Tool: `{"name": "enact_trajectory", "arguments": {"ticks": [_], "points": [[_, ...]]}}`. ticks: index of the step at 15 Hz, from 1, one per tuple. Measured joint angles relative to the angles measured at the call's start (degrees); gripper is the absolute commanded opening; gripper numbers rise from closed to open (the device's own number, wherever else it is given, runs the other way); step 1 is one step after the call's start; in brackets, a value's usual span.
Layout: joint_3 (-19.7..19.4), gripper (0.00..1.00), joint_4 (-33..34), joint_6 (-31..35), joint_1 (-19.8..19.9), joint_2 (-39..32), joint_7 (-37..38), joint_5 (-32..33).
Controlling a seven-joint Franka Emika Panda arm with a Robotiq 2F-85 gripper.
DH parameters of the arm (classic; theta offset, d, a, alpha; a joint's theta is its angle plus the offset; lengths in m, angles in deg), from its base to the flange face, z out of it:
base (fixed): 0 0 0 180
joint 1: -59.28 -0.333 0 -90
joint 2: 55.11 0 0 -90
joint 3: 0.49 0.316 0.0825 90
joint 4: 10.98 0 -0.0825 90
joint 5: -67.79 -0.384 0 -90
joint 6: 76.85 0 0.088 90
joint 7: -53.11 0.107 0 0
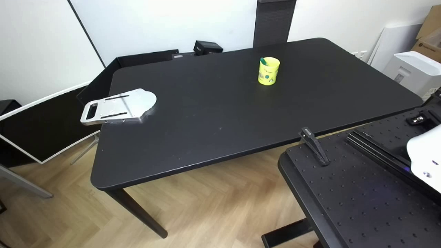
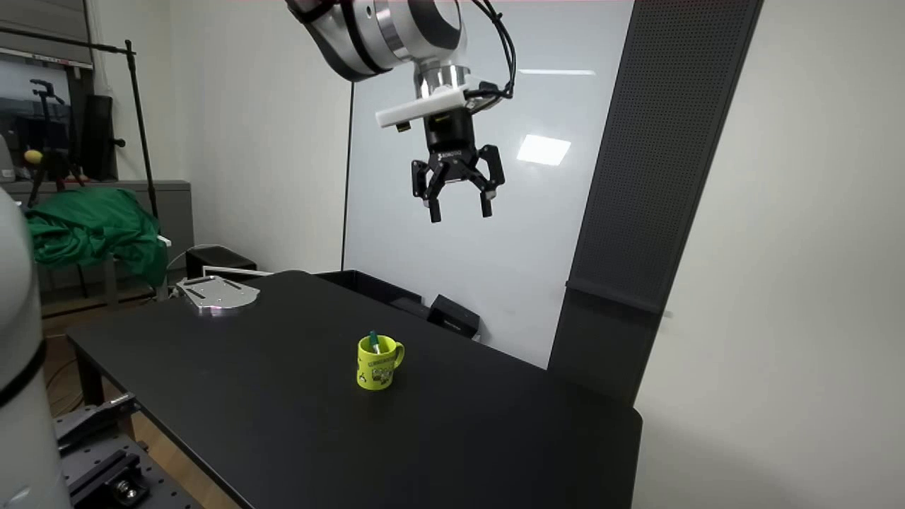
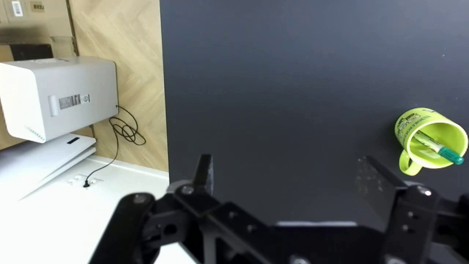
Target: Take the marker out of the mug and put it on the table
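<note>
The yellow-green mug [image 1: 268, 76] stands upright on the black table [image 1: 206, 117], and it also shows in an exterior view [image 2: 375, 372]. The marker leans inside it, with its green cap [image 1: 263, 61] above the rim; the cap also shows in an exterior view [image 2: 373, 338]. In the wrist view the mug [image 3: 407, 126] is at the right edge, its handle toward the lower left, and the marker [image 3: 450, 155] shows cap and part of its body. My gripper [image 2: 460, 210] is open and empty, high above the table. Its fingers [image 3: 285, 159] are wide apart, left of the mug in the wrist view.
A silver handled plate [image 1: 136, 101] lies over the table's far-left edge in an exterior view. A black perforated platform [image 1: 361, 199] adjoins the table. A black box [image 2: 452, 317] is behind the table by the whiteboard. A white appliance [image 3: 80, 99] stands beyond the table edge.
</note>
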Motion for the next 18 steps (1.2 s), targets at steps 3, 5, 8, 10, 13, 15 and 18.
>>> {"name": "enact_trajectory", "arguments": {"ticks": [3, 5, 8, 10, 13, 15, 18], "points": [[0.71, 1.00, 3.45, 1.56, -2.15, -4.78, -1.99, 2.31], [1.12, 1.00, 5.38, 2.94, -3.59, -7.58, -5.50, 2.85], [1.69, 1.00, 7.38, 4.51, -5.42, -10.45, -11.69, 3.12], [2.18, 1.00, 8.43, 5.16, -6.42, -11.79, -15.33, 3.13], [3.03, 1.00, 9.26, 5.40, -7.75, -12.93, -19.76, 3.09], [3.67, 1.00, 9.48, 5.40, -8.49, -13.38, -21.63, 3.06], [3.82, 1.00, 9.54, 5.40, -8.77, -13.51, -22.36, 3.06]]}}
